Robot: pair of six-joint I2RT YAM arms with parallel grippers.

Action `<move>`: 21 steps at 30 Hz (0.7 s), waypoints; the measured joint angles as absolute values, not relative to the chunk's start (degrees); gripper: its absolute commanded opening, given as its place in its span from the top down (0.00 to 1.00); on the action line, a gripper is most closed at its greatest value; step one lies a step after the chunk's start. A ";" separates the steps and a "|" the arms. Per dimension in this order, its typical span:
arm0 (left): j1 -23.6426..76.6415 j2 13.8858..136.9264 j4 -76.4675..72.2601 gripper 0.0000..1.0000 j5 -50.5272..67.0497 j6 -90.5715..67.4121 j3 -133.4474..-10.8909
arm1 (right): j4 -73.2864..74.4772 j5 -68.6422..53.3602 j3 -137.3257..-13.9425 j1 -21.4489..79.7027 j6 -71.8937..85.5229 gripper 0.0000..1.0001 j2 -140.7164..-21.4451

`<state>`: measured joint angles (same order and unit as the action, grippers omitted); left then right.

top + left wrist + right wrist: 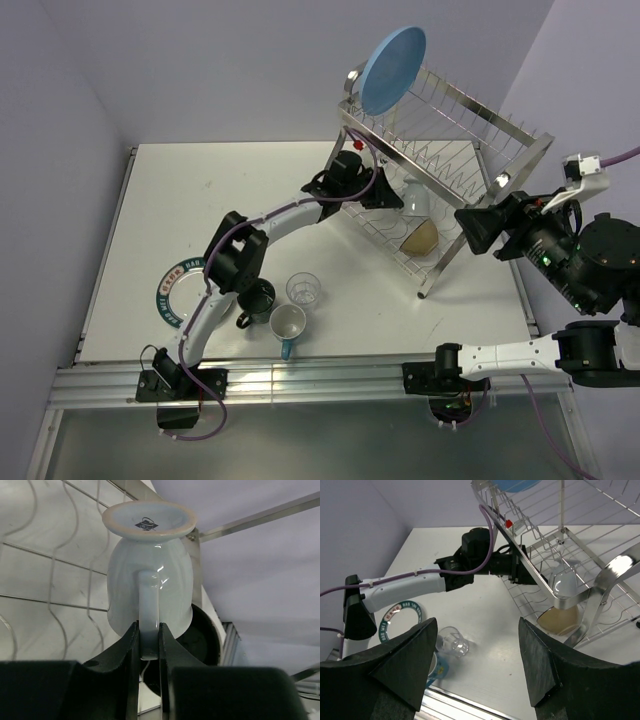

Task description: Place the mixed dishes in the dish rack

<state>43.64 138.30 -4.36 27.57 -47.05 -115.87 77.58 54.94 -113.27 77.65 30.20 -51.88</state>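
Purple walls close round a white table (250, 190), with the dish rack (460, 140) standing at its far right. The left end effector (149, 630) is clamped on the handle of the white cup (150, 575). The cup sits directly ahead of its fingers inside the rack's lower tier, long axis upright, mouth down and foot up. Just beyond the cup lies the black-and-tan bowl (202, 635). Whether the cup's rim rests on the wires cannot be told. The next move is probably a release and a straight pull-back along the handle. The right end effector (475, 660), fingers apart and empty, hovers facing the rack, farther from the cup.
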 measured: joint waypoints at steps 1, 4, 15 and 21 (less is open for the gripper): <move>43.44 138.52 -3.99 1.00 27.53 -45.98 -116.25 | 77.67 54.68 -113.08 77.65 30.52 0.27 -51.88; 42.81 138.63 -2.90 1.00 27.22 -43.09 -116.46 | 77.62 54.17 -112.84 77.65 31.29 0.27 -51.90; 42.22 138.63 -4.01 1.00 26.83 -31.86 -116.46 | 77.67 52.16 -110.10 77.65 32.67 0.27 -51.92; 42.19 138.91 -5.34 1.00 24.75 -25.78 -116.46 | 77.67 51.48 -109.08 77.65 33.63 0.27 -51.92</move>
<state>42.19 138.91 -5.34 24.75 -25.78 -116.46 77.67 51.48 -109.08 77.65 33.63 -51.92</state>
